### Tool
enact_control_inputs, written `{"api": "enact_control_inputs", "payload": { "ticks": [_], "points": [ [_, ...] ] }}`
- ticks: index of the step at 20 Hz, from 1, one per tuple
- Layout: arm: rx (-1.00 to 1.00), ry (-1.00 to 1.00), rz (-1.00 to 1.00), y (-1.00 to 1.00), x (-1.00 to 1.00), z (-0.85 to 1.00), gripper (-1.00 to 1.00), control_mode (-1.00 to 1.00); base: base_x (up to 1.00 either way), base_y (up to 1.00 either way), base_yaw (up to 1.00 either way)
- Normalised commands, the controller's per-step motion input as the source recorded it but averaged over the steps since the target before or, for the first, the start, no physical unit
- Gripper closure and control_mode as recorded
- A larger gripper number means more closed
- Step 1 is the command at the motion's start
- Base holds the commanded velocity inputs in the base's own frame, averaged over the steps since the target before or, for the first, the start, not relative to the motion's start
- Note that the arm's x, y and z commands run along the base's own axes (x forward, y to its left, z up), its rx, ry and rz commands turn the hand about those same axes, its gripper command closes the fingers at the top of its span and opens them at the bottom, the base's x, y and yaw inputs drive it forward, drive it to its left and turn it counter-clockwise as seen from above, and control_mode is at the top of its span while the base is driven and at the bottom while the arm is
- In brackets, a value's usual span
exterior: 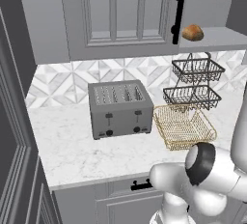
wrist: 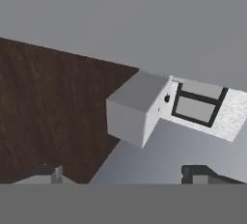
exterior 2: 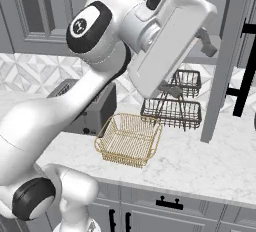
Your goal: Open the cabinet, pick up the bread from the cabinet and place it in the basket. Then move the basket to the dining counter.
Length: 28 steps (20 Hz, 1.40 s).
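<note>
The grey wall cabinet point(exterior: 120, 10) has its right door point(exterior 2: 227, 61) swung open, the black bar handle point(exterior 2: 245, 71) facing outward. On the bare shelf point(exterior: 214, 39) lies the golden-brown bread point(exterior: 192, 33). The golden wire basket point(exterior: 183, 125) point(exterior 2: 129, 138) rests empty on the marble worktop, right of the toaster. My gripper point(exterior 2: 191, 68) point(wrist: 125, 172) hangs just left of the open door's edge, above the wire rack. It is open, fingers wide apart with nothing between them. The dining counter is out of view.
A grey toaster point(exterior: 120, 108) stands left of the basket. Behind the basket, against the tiled backsplash, is a dark two-tier wire rack point(exterior: 195, 83) point(exterior 2: 175, 101). Drawers with short black handles point(exterior 2: 169, 203) run below the worktop. A tall dark panel point(exterior: 14, 136) bounds the left.
</note>
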Motion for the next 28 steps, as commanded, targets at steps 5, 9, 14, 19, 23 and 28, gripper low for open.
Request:
{"api": "enact_control_inputs", "payload": {
  "ticks": [5, 9, 14, 19, 23, 28],
  "points": [
    [-0.29, -0.10, -0.04, 1.00, -0.25, -0.36, -1.00, -1.00, 0.00, 0.00, 0.00],
    [-0.05, -0.01, -0.02, 1.00, 0.16, -0.96, -1.00, -1.00, 0.00, 0.00, 0.00],
    [0.24, -0.18, -0.18, 0.76, 0.66, -0.88, -1.00, -1.00, 0.00, 0.00, 0.00],
    [0.29, -0.44, -0.21, 0.83, 0.75, -0.48, -1.00, -1.00, 0.00, 0.00, 0.00],
    [0.58, -0.55, 0.06, 0.71, 0.49, -0.50, -1.00, -1.00, 0.00, 0.00, 0.00],
    [0.29, -0.53, 0.35, 0.26, 0.21, -0.09, -1.00, -1.00, 0.00, 0.00, 0.00]
  ]
}}
